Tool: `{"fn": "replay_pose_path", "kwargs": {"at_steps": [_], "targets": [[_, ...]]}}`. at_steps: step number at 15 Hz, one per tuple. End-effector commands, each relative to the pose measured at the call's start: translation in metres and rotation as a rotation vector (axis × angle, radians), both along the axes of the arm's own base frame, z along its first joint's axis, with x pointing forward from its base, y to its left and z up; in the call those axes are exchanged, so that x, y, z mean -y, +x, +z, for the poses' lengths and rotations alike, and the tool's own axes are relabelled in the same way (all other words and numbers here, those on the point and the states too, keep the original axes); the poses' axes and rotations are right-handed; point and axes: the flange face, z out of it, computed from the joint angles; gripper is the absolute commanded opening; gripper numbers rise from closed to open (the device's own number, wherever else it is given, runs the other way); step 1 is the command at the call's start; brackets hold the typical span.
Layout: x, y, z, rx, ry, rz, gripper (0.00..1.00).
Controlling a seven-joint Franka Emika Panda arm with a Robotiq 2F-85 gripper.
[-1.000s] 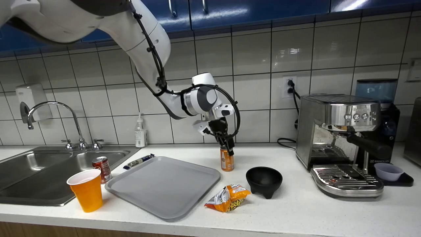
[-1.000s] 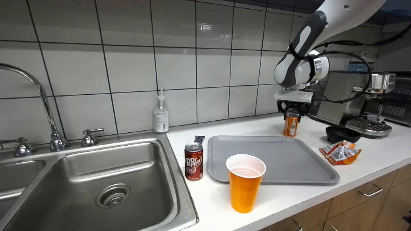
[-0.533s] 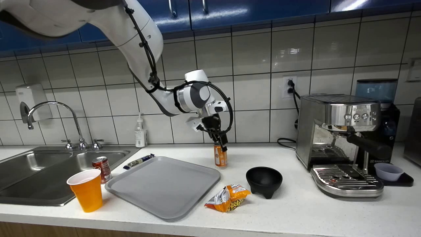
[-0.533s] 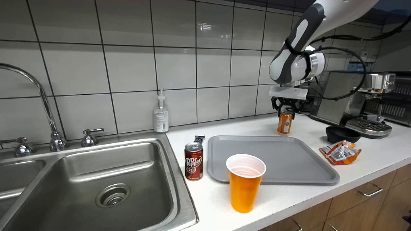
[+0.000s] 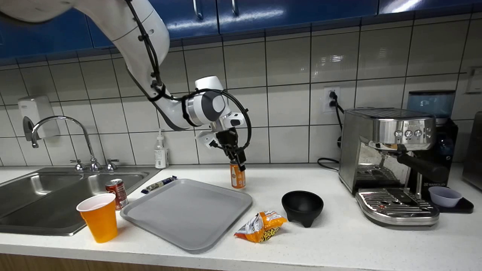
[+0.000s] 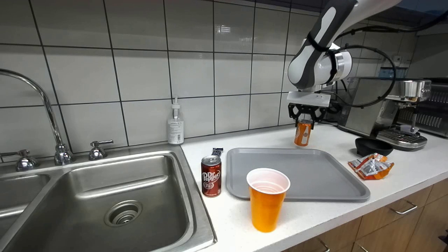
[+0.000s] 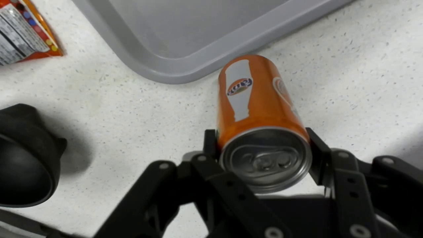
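Observation:
My gripper (image 7: 260,140) is shut on an orange Fanta can (image 7: 256,96), one finger on each side near its top. The can is roughly upright. In both exterior views the can (image 5: 238,178) (image 6: 302,134) is behind the back edge of a grey tray (image 5: 188,214), at or just above the counter; I cannot tell if it touches. In the wrist view the can's lower end is close to the tray's rim (image 7: 165,72). A black bowl (image 5: 302,205) and an orange snack bag (image 5: 261,227) lie to the tray's right in an exterior view.
A red Dr Pepper can (image 6: 211,176) and an orange cup (image 6: 267,206) stand between the sink (image 6: 196,210) and the tray. A wrapped bar (image 5: 159,184) lies behind the tray. A soap bottle (image 6: 175,126) stands at the wall, a coffee machine (image 5: 388,165) farther along.
My gripper and the orange can have moved together to the left in both exterior views, along the wall behind the tray. The other things have not moved.

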Motion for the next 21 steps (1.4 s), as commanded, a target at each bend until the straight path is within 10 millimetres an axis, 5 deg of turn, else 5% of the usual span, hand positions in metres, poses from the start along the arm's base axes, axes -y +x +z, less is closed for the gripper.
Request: {"fn": "replay_pose_path", "kwargs": {"at_steps": [1,11,21], "targets": [[-0.018,-0.021,0.019,0.021,0.001,0.027,0.38],[-0.071,-0.043,0.015,-0.006,0.010,0.128,0.38],[-0.133,-0.045,-0.004,-0.049,0.007,0.231,0.38]]}}
